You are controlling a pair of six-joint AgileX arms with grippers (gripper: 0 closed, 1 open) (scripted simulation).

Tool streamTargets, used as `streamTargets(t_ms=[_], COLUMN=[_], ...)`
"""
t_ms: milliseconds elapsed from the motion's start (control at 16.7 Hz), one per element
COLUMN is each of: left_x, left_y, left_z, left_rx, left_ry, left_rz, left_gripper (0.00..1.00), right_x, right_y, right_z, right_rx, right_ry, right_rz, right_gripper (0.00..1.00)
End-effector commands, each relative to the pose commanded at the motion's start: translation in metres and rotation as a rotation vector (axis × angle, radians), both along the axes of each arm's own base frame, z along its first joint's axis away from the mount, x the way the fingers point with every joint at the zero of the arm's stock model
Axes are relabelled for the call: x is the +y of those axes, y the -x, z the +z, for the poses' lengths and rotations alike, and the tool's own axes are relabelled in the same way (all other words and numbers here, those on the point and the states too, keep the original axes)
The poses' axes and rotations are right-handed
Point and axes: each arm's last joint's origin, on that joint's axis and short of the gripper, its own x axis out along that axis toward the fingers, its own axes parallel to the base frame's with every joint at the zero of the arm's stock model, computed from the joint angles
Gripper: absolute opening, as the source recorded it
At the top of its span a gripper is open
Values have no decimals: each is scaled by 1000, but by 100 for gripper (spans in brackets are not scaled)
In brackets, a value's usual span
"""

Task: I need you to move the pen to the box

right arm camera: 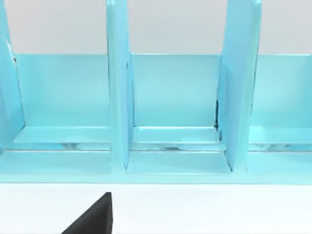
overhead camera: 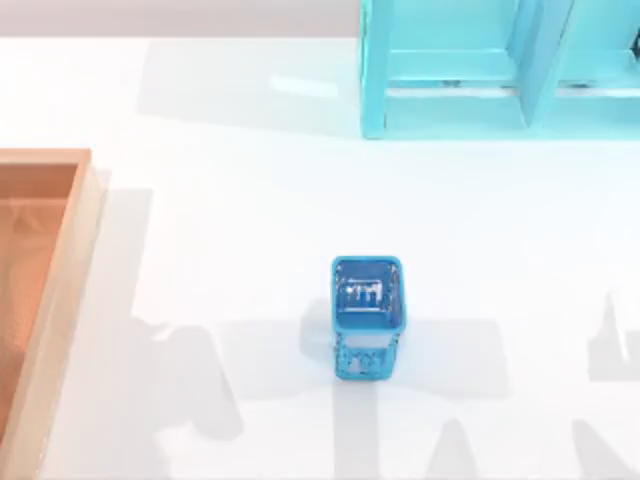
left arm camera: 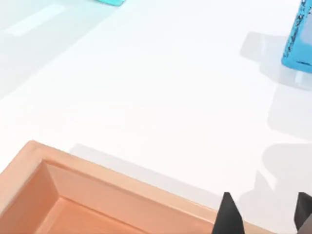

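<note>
Dark fingertips [left arm camera: 226, 214] of the left gripper [left arm camera: 265, 217] stand apart, jaws open and gripping nothing, just above the tan rim of the box [overhead camera: 60, 290]. One box lies against the left edge of the table [overhead camera: 220, 200]; the part of its orange-brown floor that I see is bare wood.

Near the table's middle, towards the near edge, stands one small blue mesh cup [overhead camera: 367, 320], upright and well apart from the box. Pale streaks [overhead camera: 362, 295] show inside it; they may be the pen's barrel or only the mesh wall, I cannot tell, and they are too small to read.

Along the far edge, right of centre, stands one cyan shelf unit [overhead camera: 480, 70], its upright dividers splitting it into at least three bays.

The right gripper [right arm camera: 95, 219] hangs before that shelf; whether it is open or closed I cannot tell.
</note>
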Motion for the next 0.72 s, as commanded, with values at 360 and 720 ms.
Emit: streamTargets(t_ms=[360, 720], left_x=[0, 0], left_y=[0, 0], left_z=[0, 0], left_rx=[0, 0], left_ry=[0, 0], left_rz=[0, 0], left_gripper=[23, 68], right_x=[0, 0], right_y=[0, 0], right_z=[0, 0], right_rx=[0, 0], right_ry=[0, 0], right_rz=[0, 0], right_gripper=[100, 100])
